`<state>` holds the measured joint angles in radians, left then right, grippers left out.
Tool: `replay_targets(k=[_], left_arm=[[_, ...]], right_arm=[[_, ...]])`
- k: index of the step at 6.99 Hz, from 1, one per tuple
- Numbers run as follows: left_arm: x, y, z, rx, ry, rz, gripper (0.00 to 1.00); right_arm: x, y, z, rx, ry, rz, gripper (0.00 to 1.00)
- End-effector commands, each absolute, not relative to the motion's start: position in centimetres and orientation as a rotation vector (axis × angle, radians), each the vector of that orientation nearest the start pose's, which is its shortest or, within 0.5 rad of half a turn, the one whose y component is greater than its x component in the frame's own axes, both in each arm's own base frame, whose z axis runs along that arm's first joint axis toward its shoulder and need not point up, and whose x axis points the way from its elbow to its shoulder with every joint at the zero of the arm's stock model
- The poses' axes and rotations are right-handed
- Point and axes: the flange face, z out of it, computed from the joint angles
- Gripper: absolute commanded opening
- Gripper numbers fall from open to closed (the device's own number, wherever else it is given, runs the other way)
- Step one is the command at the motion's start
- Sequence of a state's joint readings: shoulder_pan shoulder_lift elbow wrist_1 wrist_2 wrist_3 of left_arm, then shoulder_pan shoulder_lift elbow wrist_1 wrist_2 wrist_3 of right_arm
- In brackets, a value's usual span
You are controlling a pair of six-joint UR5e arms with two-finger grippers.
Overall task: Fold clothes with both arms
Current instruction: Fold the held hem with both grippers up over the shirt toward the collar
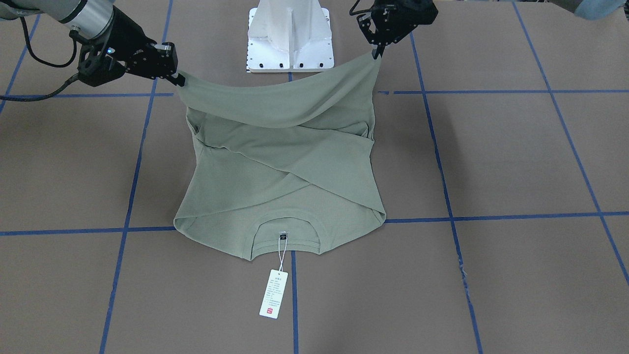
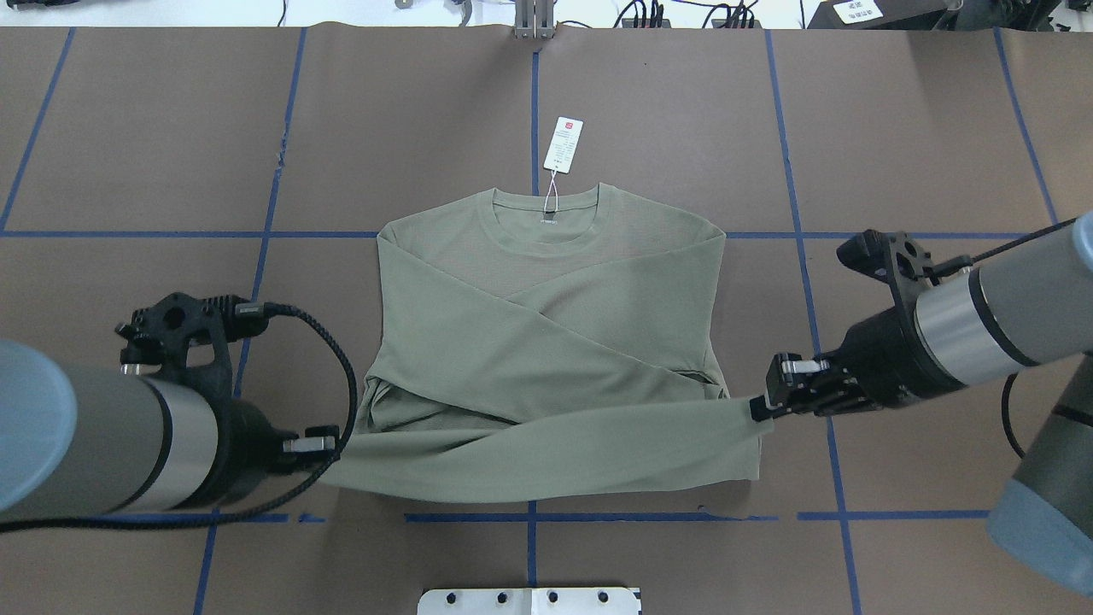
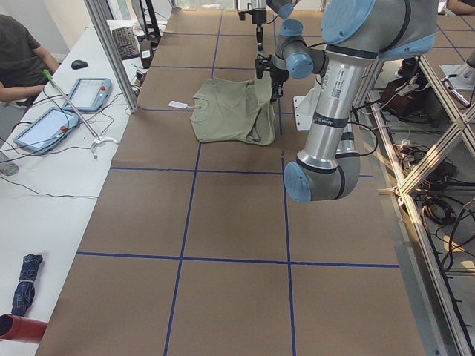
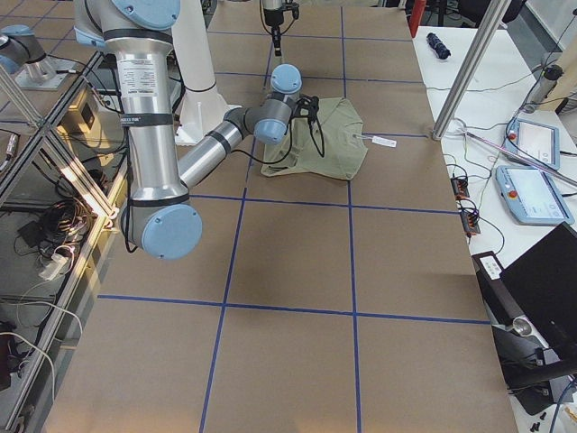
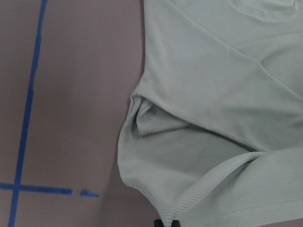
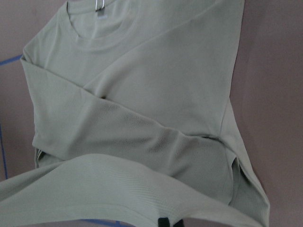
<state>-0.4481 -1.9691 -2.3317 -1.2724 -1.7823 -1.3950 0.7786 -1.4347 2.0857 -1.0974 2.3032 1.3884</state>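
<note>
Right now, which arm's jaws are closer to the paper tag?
Right, narrowly. The tag lies beyond the collar; both jaws pinch the shirt at its opposite hem, the right arm holding nearer than the left arm.

White pedestal base (image 1: 290, 44) stands on the brown table (image 1: 516, 157); blue tape lines (image 1: 491, 91) cross it.

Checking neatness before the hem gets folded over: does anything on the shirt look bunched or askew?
Yes. Near the left gripper, fabric is bunched into a puckered fold at the shirt's side edge, under the crossed sleeves. The hang tag lies on the table beyond the collar.
</note>
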Motion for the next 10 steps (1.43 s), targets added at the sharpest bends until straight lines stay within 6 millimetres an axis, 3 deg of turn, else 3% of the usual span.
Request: replay_targets(k=[1,3,4,5,6,8,10], left_arm=[[39.2,-36.3,21.3,0.125,0.867,-0.204,0.0],[37.6,-44.6,24.1,0.175,0.84,-0.332,0.0],[38.7,-48.2,26.3,0.189,0.819,-0.35,0.0],[40.7,-50.0,28.2,0.203,0.835,-0.34,0.0],[42.3,-51.3,30.3,0.208,0.841,-0.338,0.0],[44.1,-52.8,32.0,0.199,0.82,-0.34,0.0],[44.8,-53.1,32.9,0.195,0.807,-0.343,0.0]], right_arm=[[-31.9,-45.1,29.2,-0.022,-1.207,0.174,0.0],[-34.2,-47.4,30.8,-0.028,-1.166,0.202,0.0],[-35.0,-48.6,31.3,-0.02,-1.147,0.22,0.0],[-36.4,-50.2,31.8,-0.029,-1.127,0.238,0.0],[-36.5,-51.4,32.9,-0.032,-1.105,0.261,0.0],[-37.3,-54.1,34.4,-0.019,-1.059,0.31,0.0],[-37.5,-56.3,35.2,-0.016,-1.033,0.341,0.0]])
